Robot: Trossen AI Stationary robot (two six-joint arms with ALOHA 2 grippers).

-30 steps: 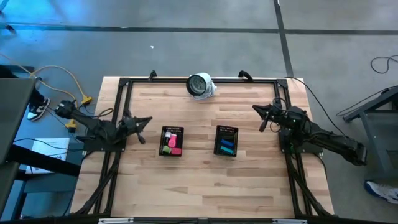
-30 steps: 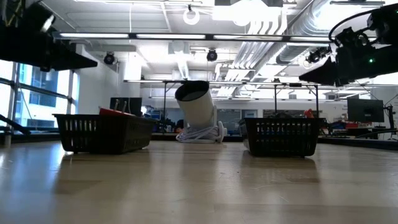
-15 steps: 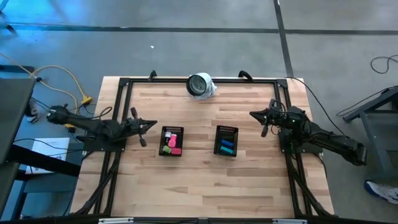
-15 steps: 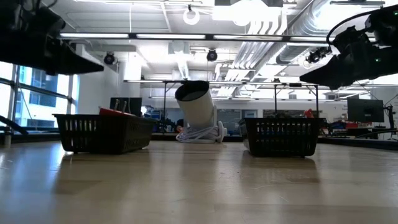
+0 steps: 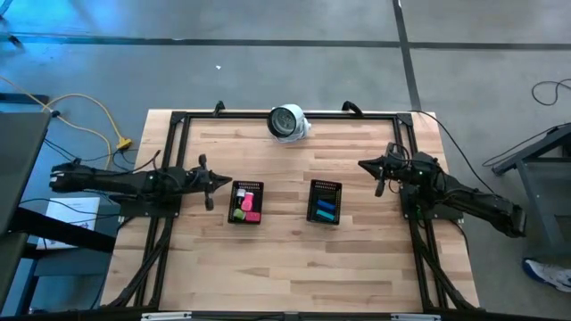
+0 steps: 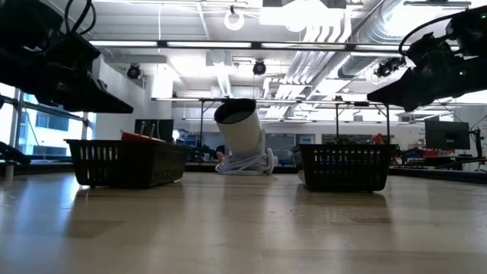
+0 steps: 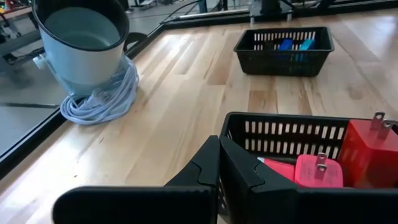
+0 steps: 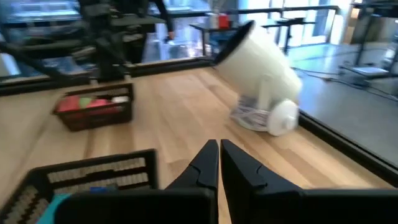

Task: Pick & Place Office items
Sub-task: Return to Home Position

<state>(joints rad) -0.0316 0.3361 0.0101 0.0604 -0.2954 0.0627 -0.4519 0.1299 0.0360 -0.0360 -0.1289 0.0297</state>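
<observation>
The small office items lie in two black mesh trays on the wooden table. Red, pink and green pieces sit in the left tray. Blue and teal pieces sit in the right tray. My left gripper hovers shut just off the left tray's left side, its tips at the tray's rim. My right gripper hangs shut above the table, to the right of the right tray and a little farther back. Both hold nothing.
A white round object with a dark face lies on a coil of white cord at the middle of the far edge. A black frame runs around the table. Bare wood lies between the trays and toward the near edge.
My left gripper has moved toward the table's right, up to the left tray's left side, with the arm stretching out flatter behind it. It has stayed shut. The trays and the pieces have not moved.
</observation>
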